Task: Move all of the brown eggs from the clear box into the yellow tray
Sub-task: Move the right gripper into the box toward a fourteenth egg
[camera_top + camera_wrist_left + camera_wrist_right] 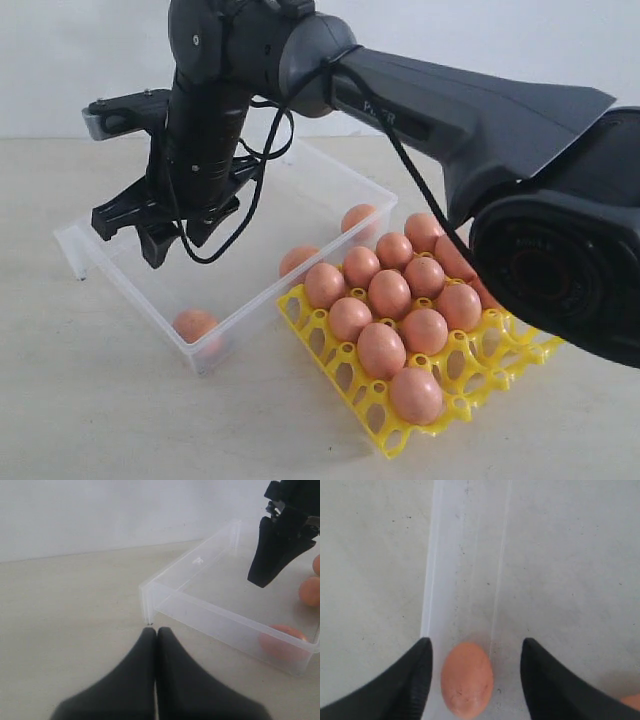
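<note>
My right end effector (476, 641), jaws apart, hangs over an orange-brown oval egg (195, 322) at lower left in the clear plastic box (330, 165); I'd descend, close gently, then carry to the yellow lattice tray (300, 305).

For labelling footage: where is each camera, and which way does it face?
Exterior: off the arms, facing the clear box, yellow tray and right arm.
Left wrist: low over the table, past the shut left hand toward the box.
Right wrist: above the box, looking down past the open right hand at a brown egg.
Shared: all show the box.
</note>
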Controlling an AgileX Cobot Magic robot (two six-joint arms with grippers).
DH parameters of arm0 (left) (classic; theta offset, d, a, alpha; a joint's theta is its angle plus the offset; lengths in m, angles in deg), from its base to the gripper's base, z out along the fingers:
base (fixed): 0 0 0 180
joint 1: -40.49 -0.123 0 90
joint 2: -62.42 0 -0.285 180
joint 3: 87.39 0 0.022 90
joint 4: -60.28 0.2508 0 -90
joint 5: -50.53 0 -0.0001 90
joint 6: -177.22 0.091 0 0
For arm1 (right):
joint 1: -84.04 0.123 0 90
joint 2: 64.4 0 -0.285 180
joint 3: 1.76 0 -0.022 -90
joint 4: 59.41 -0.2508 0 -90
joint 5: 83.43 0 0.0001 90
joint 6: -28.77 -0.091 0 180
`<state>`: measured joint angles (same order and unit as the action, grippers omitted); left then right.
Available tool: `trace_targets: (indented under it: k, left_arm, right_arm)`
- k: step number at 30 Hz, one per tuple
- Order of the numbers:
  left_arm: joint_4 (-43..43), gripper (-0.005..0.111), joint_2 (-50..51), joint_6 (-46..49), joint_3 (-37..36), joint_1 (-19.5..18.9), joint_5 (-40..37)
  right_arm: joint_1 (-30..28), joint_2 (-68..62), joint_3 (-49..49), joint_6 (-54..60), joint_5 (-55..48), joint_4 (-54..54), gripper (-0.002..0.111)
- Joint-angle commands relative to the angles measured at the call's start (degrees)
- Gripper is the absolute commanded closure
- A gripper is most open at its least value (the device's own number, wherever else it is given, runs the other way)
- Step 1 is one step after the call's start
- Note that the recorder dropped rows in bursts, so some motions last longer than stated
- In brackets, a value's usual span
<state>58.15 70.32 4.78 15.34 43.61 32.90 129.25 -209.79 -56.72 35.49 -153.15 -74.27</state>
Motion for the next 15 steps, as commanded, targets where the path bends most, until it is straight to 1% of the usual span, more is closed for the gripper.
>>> trace_targets:
  k: [1,3,5,8,15]
  left_arm:
    - [0.11,0.111,-0.11,0.02,0.05,-0.18,0.49]
    - [0.11,0.111,-0.11,0.02,0.05,-0.18,0.49]
    - [0.11,0.111,-0.11,0.02,0.05,-0.18,0.49]
    - [0.11,0.111,-0.11,0.02,0.05,-0.18,0.49]
    - [0.11,0.111,-0.11,0.02,0.05,-0.18,0.49]
  right_arm:
    - [-0.04,-0.53,-0.44,-0.72,-0.24,-0.54,0.05]
    - [-0.04,-0.99,-0.44,-0.72,-0.24,-0.21,0.05]
    - [-0.04,-1.51,-0.44,-0.72,-0.24,2.5,0.05]
    - [-0.04,-2.4,-0.44,-3.6,-0.24,6.61,0.05]
    - [-0.17,-2.94,-0.44,-4.75,-0.24,1.9,0.05]
